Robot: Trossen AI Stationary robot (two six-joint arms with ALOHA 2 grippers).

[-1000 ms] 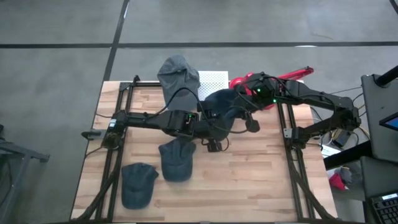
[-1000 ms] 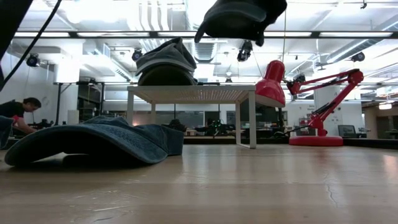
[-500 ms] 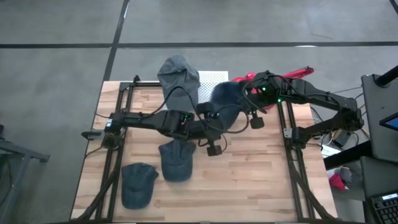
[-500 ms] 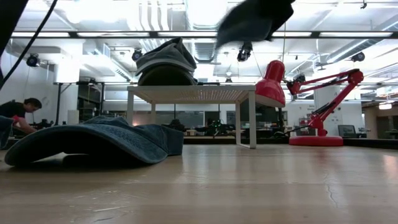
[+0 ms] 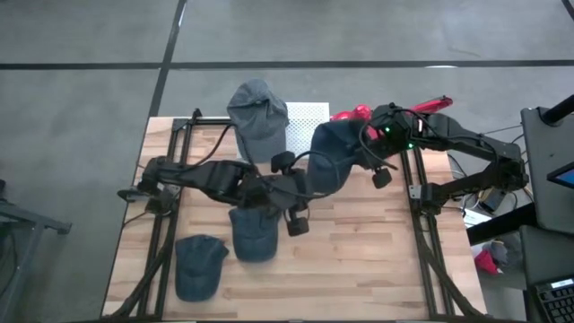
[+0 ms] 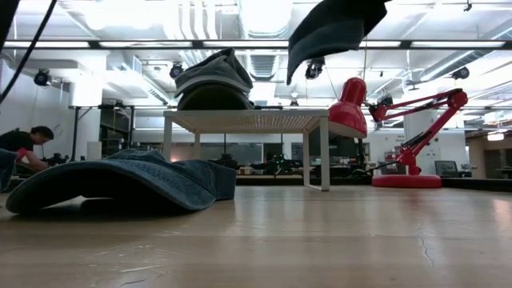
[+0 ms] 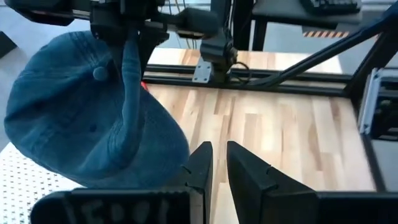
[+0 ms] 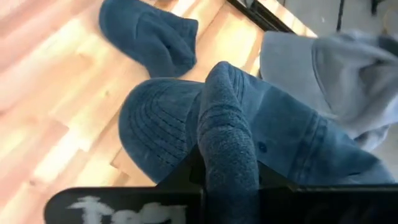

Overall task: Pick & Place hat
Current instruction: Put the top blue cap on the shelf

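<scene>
With the hat hanging in the air from the right hand, clamped on a fold of its cloth, best to carry it slowly over the white rack and lower before letting go. Worth keeping the crown clear of the grey hat already on that rack, and of the red lamp just beside. Left hand near the hung hat, holding nothing, fingers a little apart; better kept out of the path. Hat itself: dark blue denim, soft and floppy, stitched panels, a button on top, brim drooping. Likely to sag and swing if moved fast. Two more blue hats flat on the bench, untouched.
</scene>
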